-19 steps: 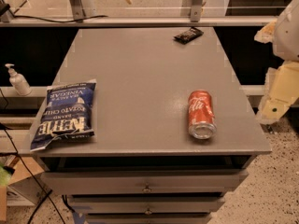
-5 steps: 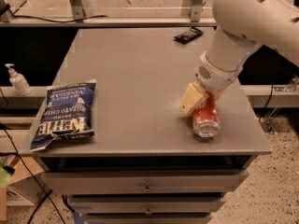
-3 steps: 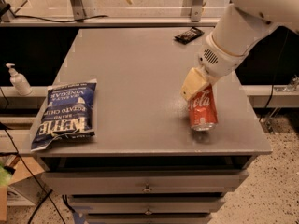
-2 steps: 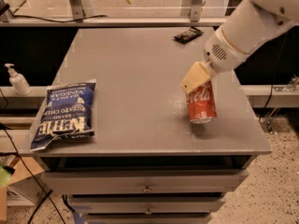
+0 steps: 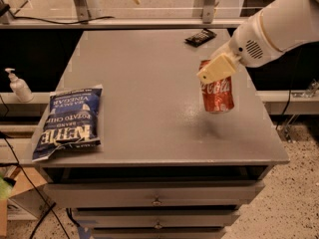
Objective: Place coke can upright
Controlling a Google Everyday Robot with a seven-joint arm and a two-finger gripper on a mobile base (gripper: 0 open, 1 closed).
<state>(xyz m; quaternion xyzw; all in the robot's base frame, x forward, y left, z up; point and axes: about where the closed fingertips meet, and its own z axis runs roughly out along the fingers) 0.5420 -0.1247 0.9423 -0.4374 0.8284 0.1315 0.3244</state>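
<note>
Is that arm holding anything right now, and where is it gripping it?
Yes: the gripper holds the coke can by its upper end, the can upright and seemingly just above the table.

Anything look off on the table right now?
Only the coke can: it hangs above the right side of the table, roughly upright, gripped at its top by the hand, with its shadow on the surface below. Not set down yet. The chip bag lies flat at the front-left edge; nothing spilled or damaged.

above the table (image 5: 149,83), my gripper (image 5: 215,69) covers the top of the coke can (image 5: 218,94); my arm (image 5: 284,24) runs off the right edge.
</note>
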